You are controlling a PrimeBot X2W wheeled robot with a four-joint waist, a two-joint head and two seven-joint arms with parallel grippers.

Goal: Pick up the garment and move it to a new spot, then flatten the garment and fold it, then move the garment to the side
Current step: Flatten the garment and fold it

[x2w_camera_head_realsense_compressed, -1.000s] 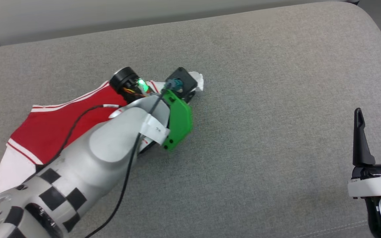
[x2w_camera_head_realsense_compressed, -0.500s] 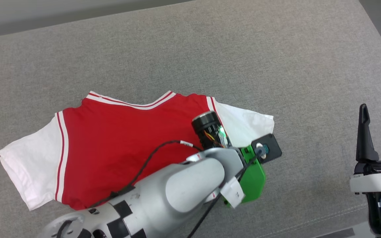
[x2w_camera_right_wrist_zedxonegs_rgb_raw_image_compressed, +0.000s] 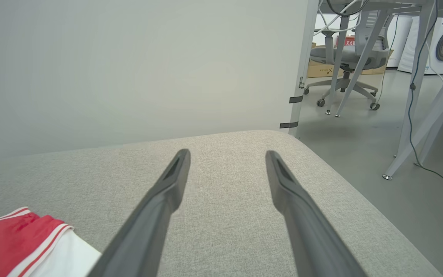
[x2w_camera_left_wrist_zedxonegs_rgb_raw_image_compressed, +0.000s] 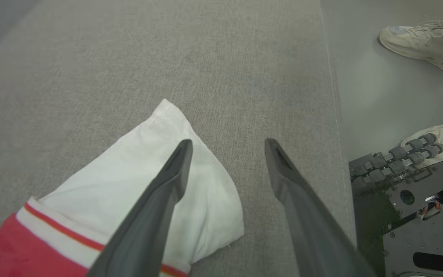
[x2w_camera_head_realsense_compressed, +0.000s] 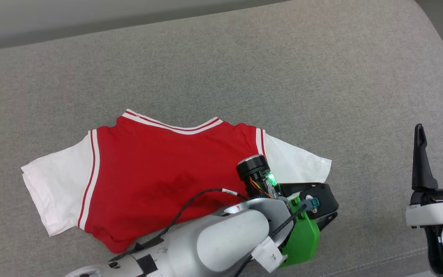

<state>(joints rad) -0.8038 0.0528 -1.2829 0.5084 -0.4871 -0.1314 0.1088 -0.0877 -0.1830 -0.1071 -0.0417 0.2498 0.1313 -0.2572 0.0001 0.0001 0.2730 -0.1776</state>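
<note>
Grey woven fabric covers the counter (x2w_camera_head_realsense_compressed: 283, 77), where the garment (x2w_camera_head_realsense_compressed: 160, 181) lies spread left of the middle, plain red face up, collar toward the far edge and both white sleeves out to the sides. The left gripper (x2w_camera_left_wrist_zedxonegs_rgb_raw_image_compressed: 228, 144) hangs over the sleeve nearer the robot's right, jaws spread wide and grasping nothing. The right gripper (x2w_camera_head_realsense_compressed: 436, 129) waits well apart by the counter's right edge, jaws likewise released and empty. Judging by the layout, the move to a new spot appears done and the flattening largely so, though the left arm hides part of the hem, so wrinkles there cannot be ruled out. No fold is made yet, and the final move to the side is also left.
</note>
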